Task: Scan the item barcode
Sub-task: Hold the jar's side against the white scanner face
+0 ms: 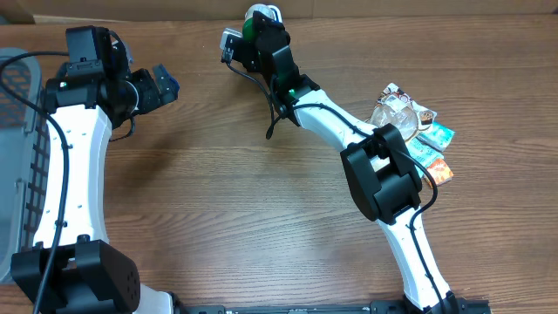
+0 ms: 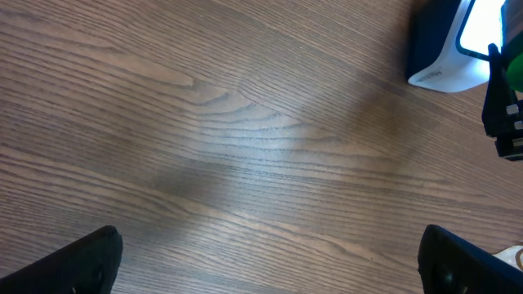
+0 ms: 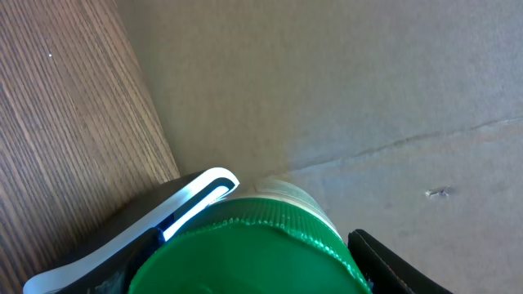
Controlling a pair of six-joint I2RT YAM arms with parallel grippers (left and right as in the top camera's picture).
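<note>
Jaws of the right gripper [image 1: 254, 29] clasp a green-capped bottle [image 3: 245, 245] beside the scanner [image 2: 437, 49]; the left gripper [image 1: 163, 85] is spread wide, holding nothing.

The table [image 1: 218, 192] is brown wood with the grain running side to side, and a broad bare stretch fills its middle and the left wrist view [image 2: 245, 147]. A cardboard wall [image 1: 392, 7] stands along the far edge. Just in front of it sits a scanner [image 1: 266, 11] with a white shell and a dark body [image 2: 441, 49], and a lit strip glows on its curved face [image 3: 200, 196]. Well to the right lies a loose pile of snack packets [image 1: 417, 131] — a crumpled clear bag on top, teal and orange ones under it, partly covered from above. At the left edge is a grey mesh basket [image 1: 17, 131], cut off by the frame.
</note>
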